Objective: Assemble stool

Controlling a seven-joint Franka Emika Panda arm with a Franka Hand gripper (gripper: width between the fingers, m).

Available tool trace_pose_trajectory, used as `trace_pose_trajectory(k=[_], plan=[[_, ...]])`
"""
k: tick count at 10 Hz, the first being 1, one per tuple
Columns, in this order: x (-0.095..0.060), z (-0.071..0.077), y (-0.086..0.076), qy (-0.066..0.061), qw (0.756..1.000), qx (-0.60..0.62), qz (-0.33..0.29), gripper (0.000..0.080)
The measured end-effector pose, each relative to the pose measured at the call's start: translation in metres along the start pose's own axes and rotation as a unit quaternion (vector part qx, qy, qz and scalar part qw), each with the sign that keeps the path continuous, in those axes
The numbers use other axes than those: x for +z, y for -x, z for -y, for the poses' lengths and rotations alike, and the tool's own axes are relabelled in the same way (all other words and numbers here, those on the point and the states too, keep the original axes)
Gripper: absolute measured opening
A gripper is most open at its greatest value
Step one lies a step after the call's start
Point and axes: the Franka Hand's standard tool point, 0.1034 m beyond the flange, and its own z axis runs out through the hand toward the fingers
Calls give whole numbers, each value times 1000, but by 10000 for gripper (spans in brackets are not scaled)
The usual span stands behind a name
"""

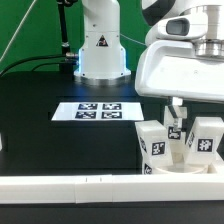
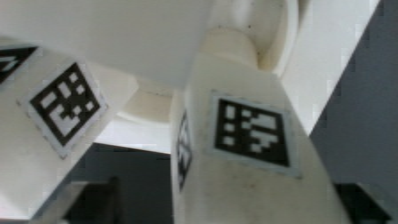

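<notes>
Stool legs stood lower right of the exterior frame, against the border wall | gripper released, jaws spread around right leg | judged light, rigid, slick plastic; grasp flat sides

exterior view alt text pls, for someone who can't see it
A white robot arm's gripper hangs just above upright white tagged stool legs beside the round seat, at the exterior view's lower right. A marker board lies on the black table, with a white border wall in front.
</notes>
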Motion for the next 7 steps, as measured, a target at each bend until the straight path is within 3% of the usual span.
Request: trace_pose_trajectory(k=[1,7], plan=[[0,0,0,0,1000,-1,0,623],[0,0,0,0,1000,-4,0,649]])
